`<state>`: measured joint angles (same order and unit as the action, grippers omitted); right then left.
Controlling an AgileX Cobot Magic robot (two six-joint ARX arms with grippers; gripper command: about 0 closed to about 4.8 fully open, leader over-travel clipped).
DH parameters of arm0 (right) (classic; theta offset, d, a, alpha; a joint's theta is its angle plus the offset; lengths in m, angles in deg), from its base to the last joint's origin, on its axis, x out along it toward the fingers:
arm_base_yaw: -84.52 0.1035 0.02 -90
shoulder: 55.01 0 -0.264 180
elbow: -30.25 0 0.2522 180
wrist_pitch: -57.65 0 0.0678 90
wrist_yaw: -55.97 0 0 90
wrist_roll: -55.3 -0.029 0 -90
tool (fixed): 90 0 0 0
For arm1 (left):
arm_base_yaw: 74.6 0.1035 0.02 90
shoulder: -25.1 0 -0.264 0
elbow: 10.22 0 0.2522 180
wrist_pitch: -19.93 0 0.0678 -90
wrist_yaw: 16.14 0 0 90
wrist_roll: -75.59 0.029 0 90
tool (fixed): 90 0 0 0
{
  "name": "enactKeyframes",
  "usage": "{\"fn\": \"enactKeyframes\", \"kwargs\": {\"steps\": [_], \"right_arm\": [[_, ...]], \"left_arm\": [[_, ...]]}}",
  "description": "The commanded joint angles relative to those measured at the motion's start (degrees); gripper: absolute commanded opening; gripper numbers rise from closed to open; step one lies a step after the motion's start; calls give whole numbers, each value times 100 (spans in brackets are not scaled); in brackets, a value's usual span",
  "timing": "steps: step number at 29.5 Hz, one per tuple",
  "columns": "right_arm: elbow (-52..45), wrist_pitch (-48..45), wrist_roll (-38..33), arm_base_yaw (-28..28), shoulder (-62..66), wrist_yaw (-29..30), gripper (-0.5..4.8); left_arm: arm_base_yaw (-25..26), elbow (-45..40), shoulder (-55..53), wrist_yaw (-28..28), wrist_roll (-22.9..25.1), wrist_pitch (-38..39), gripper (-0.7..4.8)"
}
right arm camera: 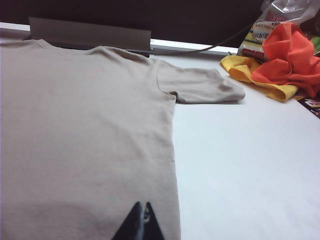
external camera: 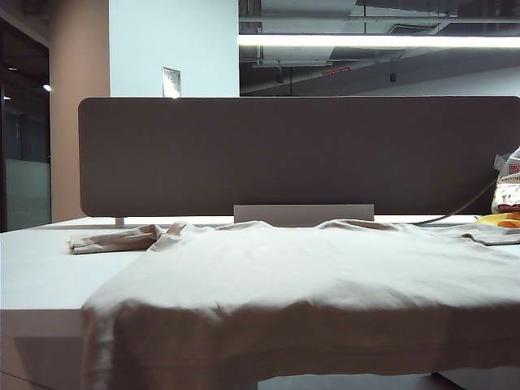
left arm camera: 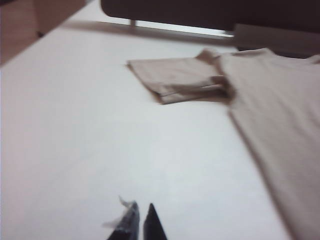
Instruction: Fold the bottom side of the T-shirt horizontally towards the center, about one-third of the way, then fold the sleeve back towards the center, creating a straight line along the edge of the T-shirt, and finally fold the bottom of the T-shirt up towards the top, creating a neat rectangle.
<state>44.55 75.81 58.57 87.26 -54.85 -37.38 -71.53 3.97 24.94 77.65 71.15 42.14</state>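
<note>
T-shirt: lay flat across the white tabletop, its bottom of the T-shirt draped over the near edge.
Sleeves: left sleeve laid out to the left, creased at its lower edge; right sleeve spread flat.
Left gripper: jaws closed, empty, above bare tabletop.
Right gripper: jaws closed, empty, over the shirt.

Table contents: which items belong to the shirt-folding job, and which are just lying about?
Job:
T-shirt, spread flat
its bottom hem, hanging over the table's near edge
left gripper, shut, beside the shirt
right gripper, shut, above the shirt

Lying about:
orange cloth
yellow cloth
plastic bag
</note>
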Motion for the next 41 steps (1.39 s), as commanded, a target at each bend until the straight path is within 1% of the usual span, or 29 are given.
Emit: {"fn": "enactKeyframes", "kwargs": {"steps": [1,3,4,6,10,12,17,18,21,23,25,27,29,31,32,33,34,35,36,37,39,40,41], "right_arm": [[-22,-210,-212,7,0,50,-5],[-22,-214,-542,7,0,105,-5],[-22,-216,-765,7,0,85,-5],[-22,-216,-997,7,0,68,-5],[0,-260,-1263,7,0,57,-1],[46,-262,-1438,7,0,11,-1],[328,-201,-1480,7,111,-358,-4],[498,-131,-1534,7,317,-529,-4],[962,-125,-1567,7,1130,-577,-4],[1381,-96,-1768,7,1906,-577,-4],[1836,70,-1869,7,2653,-555,-4],[2262,393,-2065,-11,3429,-562,-4],[2365,507,-2201,-13,3801,-549,-4],[2343,710,-2302,-13,4214,-466,-4],[2337,761,-2302,-26,4299,-422,-4],[2330,791,-2302,-42,4424,-372,1],[2328,800,-2302,-42,4548,-264,12],[2330,787,-2312,-42,4653,-177,47],[2328,778,-2328,-52,4804,-140,107],[2328,782,-2330,-118,4977,-48,165],[2321,785,-2347,-247,5206,103,223],[2319,798,-2422,-393,5401,208,256],[2319,793,-2446,-516,5534,291,276]], "left_arm": [[2,-2,-2,369,-542,-83,22],[2,-2,-2,402,-949,-81,22],[2,-2,-2,407,-1062,-94,22],[2,-2,-2,463,-1222,-127,23],[-2,9,-2,1029,-1294,-74,31],[-2,11,-7,1054,-1375,9,31],[-7,96,-90,1088,-1423,221,41],[-7,177,-155,1143,-1419,310,63],[-42,487,-533,1211,-1423,348,68],[-216,811,-896,1139,-1423,348,68],[-509,1121,-1392,887,-1419,343,67],[-970,1318,-2190,739,-1421,234,67],[-1237,1318,-2761,737,-1429,48,67],[-1615,1316,-3635,734,-1519,-149,69],[-1705,1316,-3877,734,-1563,-219,86],[-1786,1316,-4164,737,-1593,-348,119],[-1827,1316,-4439,743,-1606,-476,158],[-1836,1316,-4621,765,-1663,-525,189],[-1836,1316,-4819,763,-1753,-562,221],[-1836,1316,-4937,791,-1810,-562,240],[-1836,1314,-4996,863,-1858,-553,248],[-1836,1314,-4996,1025,-1878,-560,248],[-1836,1314,-4996,1152,-1930,-568,248]]}}
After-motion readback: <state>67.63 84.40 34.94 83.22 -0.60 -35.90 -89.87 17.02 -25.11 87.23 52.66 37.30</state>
